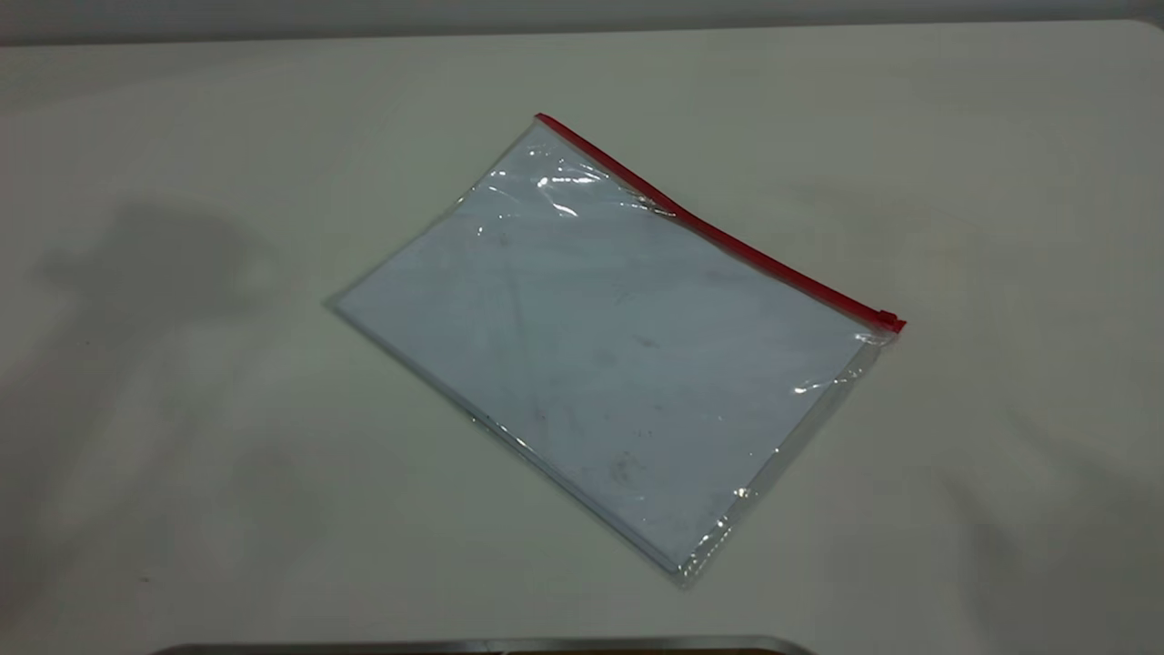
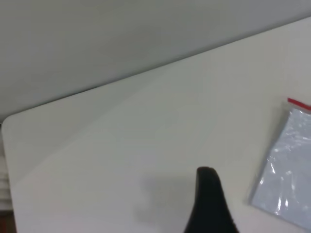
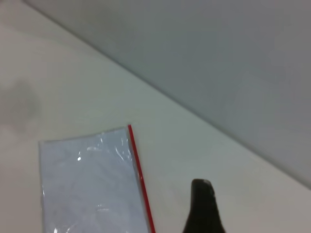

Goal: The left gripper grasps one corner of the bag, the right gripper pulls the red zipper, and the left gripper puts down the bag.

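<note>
The bag (image 1: 600,355) lies flat on the white table, a clear pouch with white paper inside. The red zipper (image 1: 718,236) runs along its far right long edge, and the small red slider tab (image 1: 887,320) sits at the zipper's near right end. The corner of the bag (image 1: 543,123) at the zipper's far end lies flat. Neither gripper shows in the exterior view. In the left wrist view the left gripper (image 2: 209,204) hovers above bare table, apart from the bag (image 2: 286,170). In the right wrist view the right gripper (image 3: 204,208) is beside the red zipper (image 3: 140,179), apart from it.
The table's far edge (image 1: 582,27) runs along the back, with a grey wall behind. A grey metal rim (image 1: 473,646) shows at the table's near edge. Soft arm shadows fall on the table at left (image 1: 155,264) and at right.
</note>
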Controlling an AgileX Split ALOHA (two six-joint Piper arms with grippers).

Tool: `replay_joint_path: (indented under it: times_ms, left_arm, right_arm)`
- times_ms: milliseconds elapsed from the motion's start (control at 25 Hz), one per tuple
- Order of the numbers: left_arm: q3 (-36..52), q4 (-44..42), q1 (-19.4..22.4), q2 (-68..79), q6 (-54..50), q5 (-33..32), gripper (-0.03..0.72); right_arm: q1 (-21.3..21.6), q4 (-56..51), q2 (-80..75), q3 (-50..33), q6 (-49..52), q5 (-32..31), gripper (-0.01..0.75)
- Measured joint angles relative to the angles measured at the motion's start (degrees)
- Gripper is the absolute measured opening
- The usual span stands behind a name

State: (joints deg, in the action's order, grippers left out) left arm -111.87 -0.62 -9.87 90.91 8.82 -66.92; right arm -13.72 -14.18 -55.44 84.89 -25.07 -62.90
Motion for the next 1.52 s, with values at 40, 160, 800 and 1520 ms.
replay_joint_path:
  times_ms: [40,160,800,1520]
  left_arm:
    - [1.9,0.0,0.0,-2.8,-0.6,0.0,0.59]
    - [8.9,0.0,0.0,-11.3,-3.5,0.0,0.59]
    - [56.3,0.0,0.0,-54.4,-8.8,0.0,0.59]
    - [79.0,2.5,0.0,-74.9,-5.5,0.0,0.59]
  right_arm:
    - [0.0,-0.1,1.8,0.0,0.1,-1.2,0.585]
    - [0.0,-0.7,6.7,-0.3,0.5,-4.8,0.585]
    - [0.0,-1.9,40.3,-39.3,1.5,-6.4,0.585]
    - [0.0,-0.5,54.0,-56.9,3.0,-3.6,0.585]
